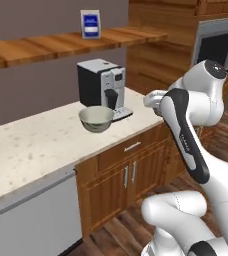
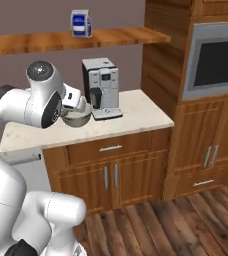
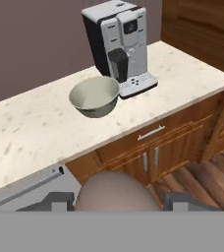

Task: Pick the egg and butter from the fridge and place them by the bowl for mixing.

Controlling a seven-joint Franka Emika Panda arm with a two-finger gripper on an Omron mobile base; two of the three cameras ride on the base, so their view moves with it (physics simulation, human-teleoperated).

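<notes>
The desk [image 1: 46, 140] is a pale speckled slab with a straight front edge above wooden drawers and cabinet doors [image 2: 111, 177]. Its right end stops at a tall wooden cabinet column that houses a built-in oven [image 2: 217, 60]. To the left of the bowl [image 1: 96, 118], the slab is bare over a wide stretch up to the back wall. The bowl stands upright on the desk, just beside the coffee machine [image 1: 102, 82], on that machine's left front side, and its rim appears to touch the machine's drip tray in the hand view. The strip of desk between the bowl and the front edge is narrow but unoccupied. A wooden wall shelf [image 1: 71, 44] runs above the desk and carries a blue and white carton [image 1: 90, 23]; it limits vertical room over the coffee machine.

The end effector [image 3: 115, 203] is held in the air in front of the desk edge, above the wooden floor [image 2: 176, 225]. Its two fingers [image 3: 55, 201] stand apart, one on each side of the egg [image 3: 115, 193], a brownish rounded body pressed between them. The end effector grips the egg. The egg is well apart from the bowl and short of the desk.
</notes>
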